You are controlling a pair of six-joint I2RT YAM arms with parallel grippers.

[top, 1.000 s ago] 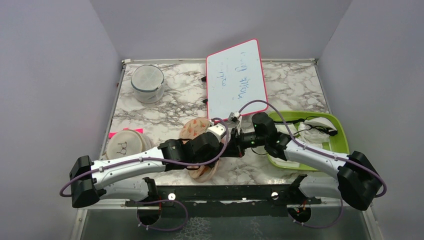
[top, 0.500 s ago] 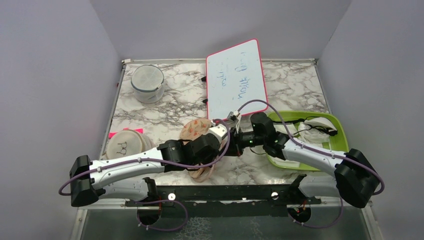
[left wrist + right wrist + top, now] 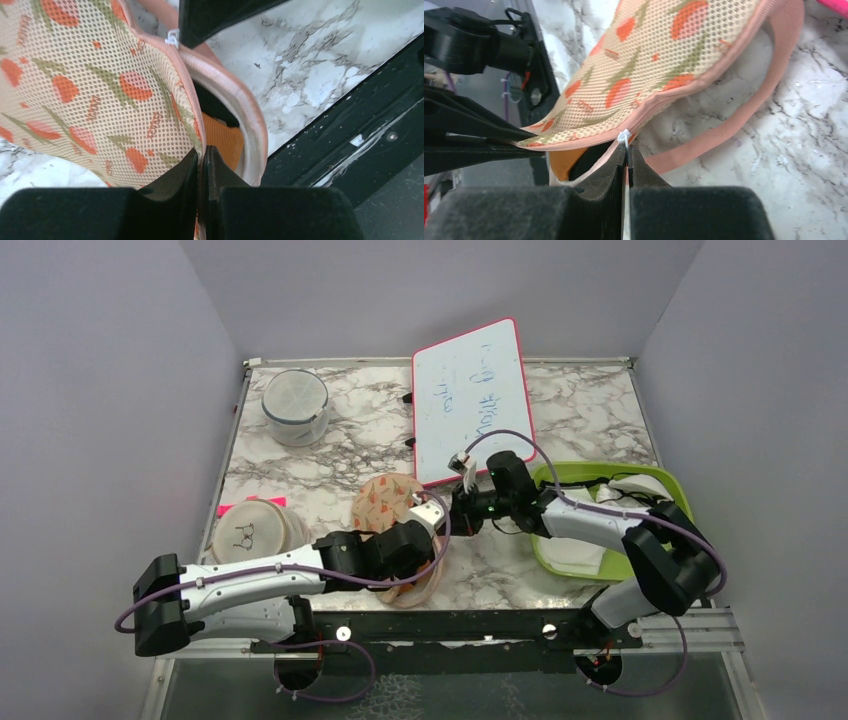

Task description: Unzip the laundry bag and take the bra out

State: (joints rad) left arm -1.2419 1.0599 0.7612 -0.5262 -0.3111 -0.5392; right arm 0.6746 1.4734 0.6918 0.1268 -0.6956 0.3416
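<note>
The laundry bag (image 3: 384,502), peach mesh with orange and green motifs, lies at the table's near middle with its zip partly undone. My left gripper (image 3: 202,150) is shut on the zip edge of the bag's upper flap (image 3: 100,85). The rust-orange bra (image 3: 226,138) shows inside the gap. My right gripper (image 3: 627,148) is shut on the white zip pull (image 3: 624,136) at the bag's rim (image 3: 659,55), with the bra (image 3: 564,162) just beneath. In the top view both grippers meet at the bag's right edge, left gripper (image 3: 430,515) and right gripper (image 3: 457,508).
A whiteboard (image 3: 470,400) leans at the back middle. A green tray (image 3: 684,512) with white garments (image 3: 630,490) sits at the right. A round white mesh cylinder (image 3: 296,405) stands back left, a round white disc pouch (image 3: 250,530) at the left. A black rail (image 3: 450,625) runs along the near edge.
My left gripper has shut on the bag's flap edge. The right gripper has drawn the zip pull farther away, and the bag's upper flap has lifted and spread.
</note>
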